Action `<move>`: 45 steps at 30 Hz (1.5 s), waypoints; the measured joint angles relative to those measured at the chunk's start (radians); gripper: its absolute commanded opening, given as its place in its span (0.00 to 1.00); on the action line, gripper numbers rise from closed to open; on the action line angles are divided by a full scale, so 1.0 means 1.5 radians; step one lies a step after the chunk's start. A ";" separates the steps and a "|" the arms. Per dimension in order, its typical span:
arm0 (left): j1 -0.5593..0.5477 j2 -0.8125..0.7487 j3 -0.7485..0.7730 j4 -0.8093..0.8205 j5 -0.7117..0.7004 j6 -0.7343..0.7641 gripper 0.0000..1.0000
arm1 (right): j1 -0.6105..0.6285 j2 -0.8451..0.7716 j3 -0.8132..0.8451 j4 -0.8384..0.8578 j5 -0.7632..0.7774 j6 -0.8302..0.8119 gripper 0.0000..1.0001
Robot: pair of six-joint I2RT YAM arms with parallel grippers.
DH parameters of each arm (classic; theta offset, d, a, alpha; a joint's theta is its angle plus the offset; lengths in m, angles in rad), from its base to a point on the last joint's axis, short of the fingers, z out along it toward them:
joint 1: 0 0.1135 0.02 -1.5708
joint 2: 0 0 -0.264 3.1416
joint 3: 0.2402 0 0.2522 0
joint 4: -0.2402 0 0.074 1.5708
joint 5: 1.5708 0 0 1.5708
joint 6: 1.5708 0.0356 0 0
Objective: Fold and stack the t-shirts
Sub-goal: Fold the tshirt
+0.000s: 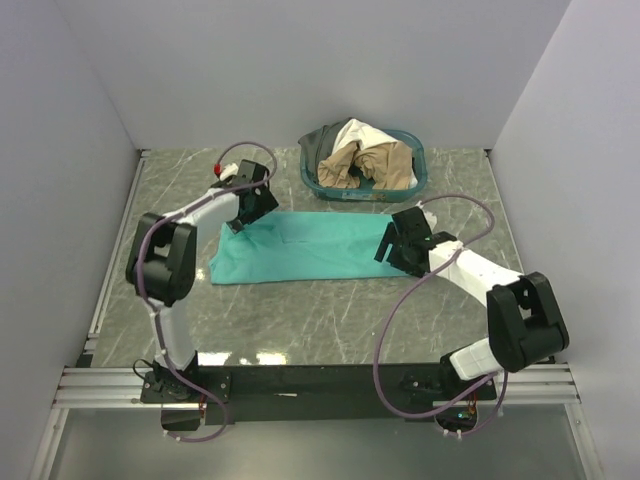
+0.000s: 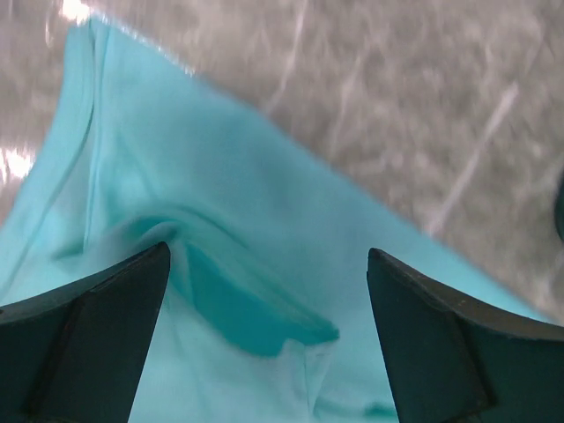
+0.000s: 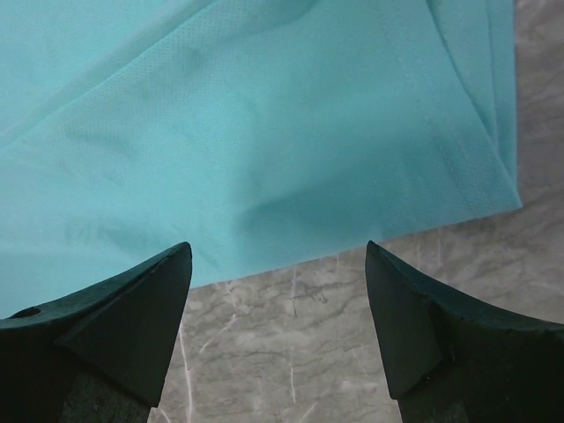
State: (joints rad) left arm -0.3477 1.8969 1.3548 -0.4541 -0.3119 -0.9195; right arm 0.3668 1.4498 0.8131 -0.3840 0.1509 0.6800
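The teal-green t-shirt [image 1: 300, 247] lies spread flat across the middle of the marble desk [image 1: 330, 320]. The left gripper [image 1: 241, 222] hangs over its far left corner with its jaws released, wide apart; a raised fold of cloth sits between them. That view is blurred, so the gripper may or may not be touching the cloth. The right gripper [image 1: 389, 249] is also released, above the shirt's right edge. Cream-white [image 1: 362, 135], tan-beige [image 1: 385, 160] and dark grey [image 1: 322, 145] t-shirts are heaped in the teal-blue basket [image 1: 421, 166] at the far side.
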 measured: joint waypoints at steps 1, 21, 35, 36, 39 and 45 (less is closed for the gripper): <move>0.007 0.025 0.024 0.000 -0.001 0.006 0.99 | 0.000 -0.009 -0.001 -0.004 0.003 0.000 0.86; -0.002 -0.199 -0.152 0.036 0.028 0.036 0.99 | -0.001 0.050 0.101 0.031 0.031 -0.105 0.86; -0.007 -0.121 -0.220 0.068 0.096 0.011 0.99 | 0.010 0.200 0.126 0.125 -0.062 -0.138 0.82; -0.002 -0.109 -0.208 0.070 0.097 0.012 1.00 | 0.018 0.189 0.111 0.132 -0.064 -0.137 0.82; 0.015 -0.066 -0.158 0.071 0.104 0.017 0.99 | 0.061 0.143 0.050 0.163 -0.075 -0.127 0.82; 0.037 0.062 0.014 0.046 0.103 0.047 0.99 | 0.244 0.072 -0.048 0.235 -0.109 -0.057 0.82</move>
State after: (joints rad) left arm -0.2920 1.9896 1.3766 -0.3855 -0.1570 -0.8486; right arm 0.7326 1.5585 0.7418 -0.0311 -0.0128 0.5949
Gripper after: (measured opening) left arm 0.994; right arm 0.816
